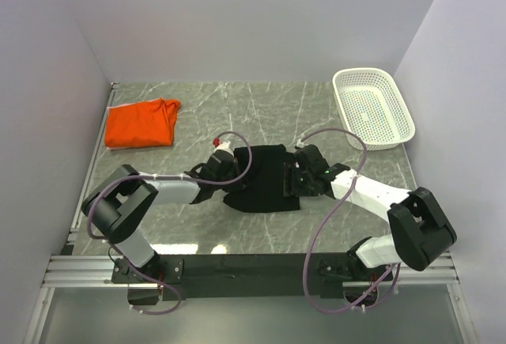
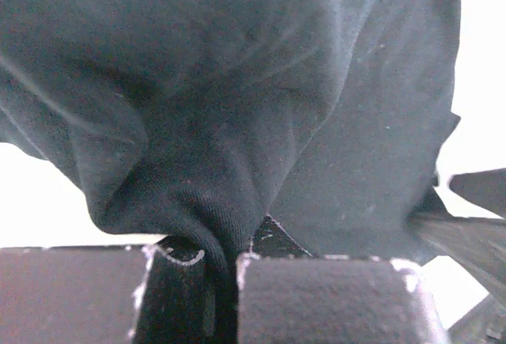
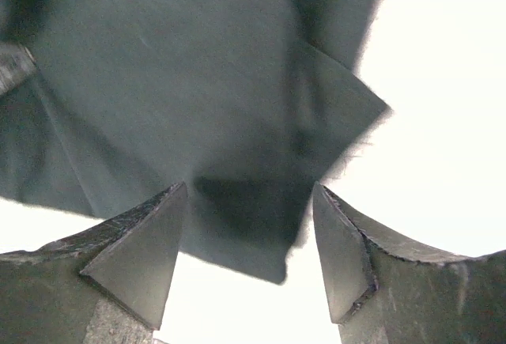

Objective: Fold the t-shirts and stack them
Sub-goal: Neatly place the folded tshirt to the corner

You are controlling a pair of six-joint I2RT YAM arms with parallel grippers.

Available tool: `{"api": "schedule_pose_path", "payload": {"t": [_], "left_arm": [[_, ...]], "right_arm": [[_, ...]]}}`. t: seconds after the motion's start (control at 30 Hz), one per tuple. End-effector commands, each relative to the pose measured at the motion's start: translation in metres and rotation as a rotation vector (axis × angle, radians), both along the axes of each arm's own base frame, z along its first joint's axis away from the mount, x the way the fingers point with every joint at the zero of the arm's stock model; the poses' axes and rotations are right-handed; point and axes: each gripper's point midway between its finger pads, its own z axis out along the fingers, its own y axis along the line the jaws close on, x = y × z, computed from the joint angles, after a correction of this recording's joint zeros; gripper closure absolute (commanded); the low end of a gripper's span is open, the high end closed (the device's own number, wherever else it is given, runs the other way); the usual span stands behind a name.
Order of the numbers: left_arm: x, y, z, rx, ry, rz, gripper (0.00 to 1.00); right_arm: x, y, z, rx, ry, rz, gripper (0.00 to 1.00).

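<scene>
The crumpled black cloth t-shirt (image 1: 265, 179) is lying in the middle of the grey marbled tabletop (image 1: 261, 107), its side edges being hidden under both arms from above, the left claw (image 2: 221, 261) clenching a fold of it, the right claw (image 3: 249, 225) standing released over its corner, the bright orange t-shirt (image 1: 141, 123) resting well apart, far left.

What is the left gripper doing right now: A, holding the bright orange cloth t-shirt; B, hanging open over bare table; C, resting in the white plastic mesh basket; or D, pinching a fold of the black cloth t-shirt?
D: in the left wrist view the left gripper is shut on a bunched fold of the black cloth t-shirt.
</scene>
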Motion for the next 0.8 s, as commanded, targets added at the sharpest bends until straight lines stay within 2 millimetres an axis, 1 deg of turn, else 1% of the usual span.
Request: {"api": "schedule_pose_path", "payload": {"t": [0.0, 0.03, 0.07, 0.13, 0.17, 0.2, 0.23, 0.27, 0.3, 0.33, 0.37, 0.4, 0.43, 0.47, 0.5, 0.53, 0.57, 0.6, 0.63, 0.67, 0.7, 0.73, 0.77], "left_arm": [[0.020, 0.053, 0.012, 0.243, -0.049, 0.011, 1.00], [0.023, 0.068, 0.012, 0.284, -0.027, 0.020, 1.00], [0.035, 0.069, 0.027, 0.303, -0.070, 0.000, 1.00], [0.047, 0.079, 0.037, 0.346, -0.083, 0.003, 1.00], [0.056, 0.083, 0.048, 0.387, -0.105, -0.007, 1.00], [0.060, 0.086, 0.047, 0.421, -0.101, -0.017, 1.00], [0.064, 0.094, 0.047, 0.467, -0.098, -0.029, 1.00], [0.076, 0.093, 0.060, 0.474, -0.121, -0.027, 1.00], [0.081, 0.096, 0.058, 0.491, -0.112, -0.040, 1.00], [0.090, 0.104, 0.061, 0.512, -0.118, -0.054, 1.00], [0.098, 0.106, 0.068, 0.524, -0.116, -0.062, 1.00], [0.105, 0.110, 0.074, 0.530, -0.121, -0.064, 1.00], [0.115, 0.123, 0.079, 0.550, -0.128, -0.061, 1.00], [0.128, 0.126, 0.094, 0.548, -0.159, -0.054, 1.00], [0.132, 0.130, 0.095, 0.553, -0.149, -0.066, 1.00], [0.142, 0.145, 0.101, 0.571, -0.156, -0.061, 1.00], [0.155, 0.148, 0.119, 0.565, -0.191, -0.048, 1.00], [0.159, 0.153, 0.119, 0.565, -0.174, -0.058, 1.00], [0.167, 0.164, 0.125, 0.567, -0.175, -0.044, 1.00], [0.180, 0.166, 0.139, 0.561, -0.203, -0.033, 1.00], [0.186, 0.169, 0.143, 0.566, -0.211, -0.033, 1.00], [0.191, 0.181, 0.144, 0.587, -0.205, -0.029, 1.00], [0.202, 0.185, 0.149, 0.592, -0.211, -0.020, 1.00]], "right_arm": [[0.023, 0.004, 0.046, 0.017, -0.100, 0.009, 0.28], [0.028, 0.005, 0.054, 0.024, -0.119, 0.007, 0.27], [0.038, 0.009, 0.069, 0.042, -0.152, 0.009, 0.27], [0.048, 0.011, 0.085, 0.067, -0.182, 0.007, 0.27], [0.055, 0.015, 0.097, 0.092, -0.206, 0.015, 0.27], [0.059, 0.018, 0.104, 0.107, -0.218, 0.018, 0.26], [0.062, 0.020, 0.110, 0.118, -0.230, 0.026, 0.26], [0.068, 0.023, 0.121, 0.134, -0.250, 0.028, 0.26], [0.071, 0.025, 0.125, 0.143, -0.255, 0.034, 0.26], [0.074, 0.026, 0.129, 0.149, -0.261, 0.036, 0.26], [0.080, 0.028, 0.137, 0.158, -0.277, 0.041, 0.26], [0.081, 0.032, 0.138, 0.174, -0.275, 0.052, 0.25], [0.084, 0.034, 0.142, 0.185, -0.280, 0.059, 0.26], [0.088, 0.035, 0.148, 0.200, -0.293, 0.062, 0.25], [0.090, 0.038, 0.149, 0.216, -0.292, 0.077, 0.26], [0.092, 0.039, 0.151, 0.225, -0.296, 0.083, 0.25], [0.097, 0.039, 0.156, 0.231, -0.306, 0.085, 0.25], [0.099, 0.039, 0.157, 0.236, -0.307, 0.087, 0.25], [0.100, 0.042, 0.155, 0.244, -0.299, 0.099, 0.25], [0.102, 0.042, 0.155, 0.249, -0.301, 0.107, 0.25], [0.104, 0.043, 0.154, 0.257, -0.299, 0.115, 0.25], [0.103, 0.043, 0.152, 0.265, -0.294, 0.127, 0.25], [0.102, 0.042, 0.149, 0.268, -0.287, 0.131, 0.25]]}}
